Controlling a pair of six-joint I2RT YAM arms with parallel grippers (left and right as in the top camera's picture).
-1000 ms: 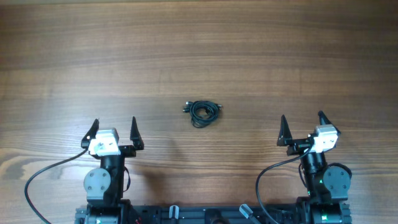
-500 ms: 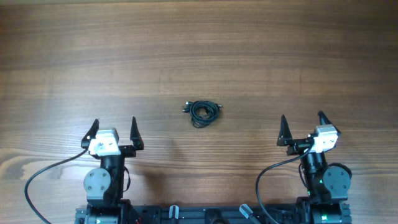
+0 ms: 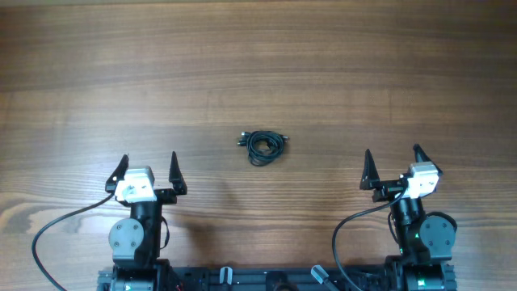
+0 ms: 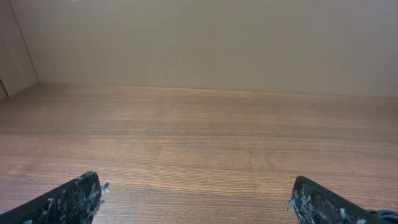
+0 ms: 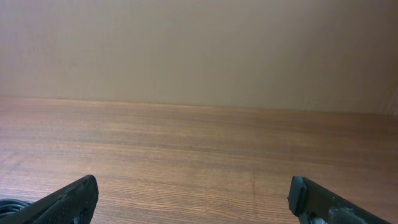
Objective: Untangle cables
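Note:
The cables [image 3: 263, 146] lie as one small black bunch of loops on the wooden table [image 3: 258, 65], near its middle, with small plugs sticking out at the left and right. My left gripper [image 3: 149, 167] stands open at the near left, well short of the bunch and to its left. Open too, my right gripper [image 3: 393, 162] is at the near right, apart from the bunch. In the left wrist view the left gripper [image 4: 194, 194] has only bare wood between its fingers. The right gripper [image 5: 193, 193] shows the same in the right wrist view, and a dark sliver [image 5: 7, 203] at the lower left edge may be the cables.
Both arm bases and their thick black wires [image 3: 56, 230] sit along the near edge of the table. A plain beige wall [image 4: 205, 37] rises behind the far edge.

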